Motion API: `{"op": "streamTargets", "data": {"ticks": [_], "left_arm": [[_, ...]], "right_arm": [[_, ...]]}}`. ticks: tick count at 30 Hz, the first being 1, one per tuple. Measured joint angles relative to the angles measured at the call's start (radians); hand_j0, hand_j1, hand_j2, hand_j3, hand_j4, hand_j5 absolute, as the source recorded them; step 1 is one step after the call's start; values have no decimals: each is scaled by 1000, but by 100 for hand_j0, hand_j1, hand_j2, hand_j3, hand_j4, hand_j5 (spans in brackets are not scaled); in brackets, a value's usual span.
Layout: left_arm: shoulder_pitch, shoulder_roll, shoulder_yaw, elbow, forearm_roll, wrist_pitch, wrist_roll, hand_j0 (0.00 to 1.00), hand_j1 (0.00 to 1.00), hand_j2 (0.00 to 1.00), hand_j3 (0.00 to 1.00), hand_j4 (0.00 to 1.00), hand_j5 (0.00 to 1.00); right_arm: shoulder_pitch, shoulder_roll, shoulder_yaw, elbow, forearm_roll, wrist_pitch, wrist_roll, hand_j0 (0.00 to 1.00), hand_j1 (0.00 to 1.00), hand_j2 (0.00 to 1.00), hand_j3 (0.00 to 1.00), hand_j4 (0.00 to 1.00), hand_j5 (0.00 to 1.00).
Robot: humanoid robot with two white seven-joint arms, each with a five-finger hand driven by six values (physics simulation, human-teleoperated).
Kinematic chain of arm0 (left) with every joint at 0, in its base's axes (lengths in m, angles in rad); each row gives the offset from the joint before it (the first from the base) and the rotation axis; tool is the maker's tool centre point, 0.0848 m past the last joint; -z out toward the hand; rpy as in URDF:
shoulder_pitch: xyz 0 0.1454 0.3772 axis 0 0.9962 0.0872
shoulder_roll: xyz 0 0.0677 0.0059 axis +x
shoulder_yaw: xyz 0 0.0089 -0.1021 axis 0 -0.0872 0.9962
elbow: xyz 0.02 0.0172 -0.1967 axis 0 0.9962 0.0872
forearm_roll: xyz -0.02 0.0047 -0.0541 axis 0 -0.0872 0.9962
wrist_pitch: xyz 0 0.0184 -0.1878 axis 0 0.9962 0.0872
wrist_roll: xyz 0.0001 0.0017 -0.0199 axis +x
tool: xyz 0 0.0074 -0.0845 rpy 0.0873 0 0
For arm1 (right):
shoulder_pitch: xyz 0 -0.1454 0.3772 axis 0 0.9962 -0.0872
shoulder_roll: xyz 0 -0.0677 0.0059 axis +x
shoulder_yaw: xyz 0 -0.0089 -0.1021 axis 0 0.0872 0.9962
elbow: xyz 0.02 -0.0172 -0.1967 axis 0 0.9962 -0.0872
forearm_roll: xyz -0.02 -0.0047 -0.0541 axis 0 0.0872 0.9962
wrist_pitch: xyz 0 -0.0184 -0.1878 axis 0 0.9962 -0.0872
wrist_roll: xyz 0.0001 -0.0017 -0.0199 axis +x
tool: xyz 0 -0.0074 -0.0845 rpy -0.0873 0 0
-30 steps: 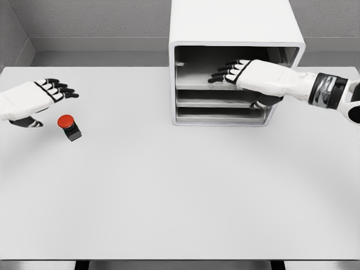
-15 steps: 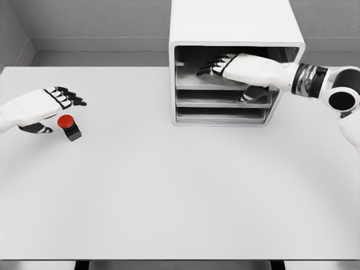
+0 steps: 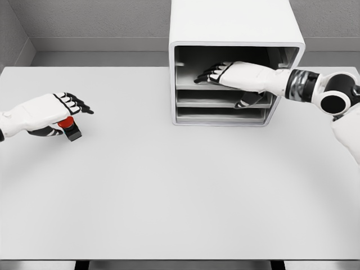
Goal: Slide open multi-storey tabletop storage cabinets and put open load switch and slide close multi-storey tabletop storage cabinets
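White table (image 3: 169, 191): left hand (image 3: 42, 111) over red switch (image 3: 68, 127) (fingers loose, not clamped); right hand (image 3: 239, 76), fingers spread, in cabinet (image 3: 236, 34) top shelf.

A broad white table (image 3: 180, 191) fills nearly the whole view, its surface smooth and evenly lit, with only soft shadows. Behind it, toward twelve o'clock, stands a grey textured wall (image 3: 95, 19). At ten o'clock a second grey wall (image 3: 12, 34) meets it in a corner. A pale ledge (image 3: 101, 44) runs along the wall's base.
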Motion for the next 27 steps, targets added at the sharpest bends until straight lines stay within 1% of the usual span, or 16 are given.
{"op": "streamTargets", "data": {"ticks": [8,9,12,14,21,23,27], "left_arm": [[0,3,-15,8,-2,0,-2,87,87,87,87,87,87],[0,3,-17,9,-3,0,-3,82,82,82,82,82,82],[0,2,-20,10,-7,0,-4,78,78,78,78,78,78],[-2,2,-21,12,-8,0,-5,73,73,73,73,73,73],[-2,2,-22,22,-11,0,-6,70,70,70,70,70,70],[-2,2,-22,25,-11,0,-7,66,66,66,66,66,66],[0,2,-22,30,-12,0,-10,55,55,55,55,55,55]], "right_arm": [[6,-10,1,-6,10,1,0,100,100,100,100,100,100],[6,-14,1,-6,10,1,0,100,100,100,100,100,100],[11,-23,1,-11,10,0,0,100,100,100,100,100,100],[15,-32,1,-28,12,0,0,100,100,100,100,100,100],[20,-52,1,-57,4,0,0,100,100,100,100,100,100],[25,-56,0,-68,6,1,0,100,100,100,100,100,100],[37,-71,0,-98,4,1,0,100,100,100,100,100,100]]}}
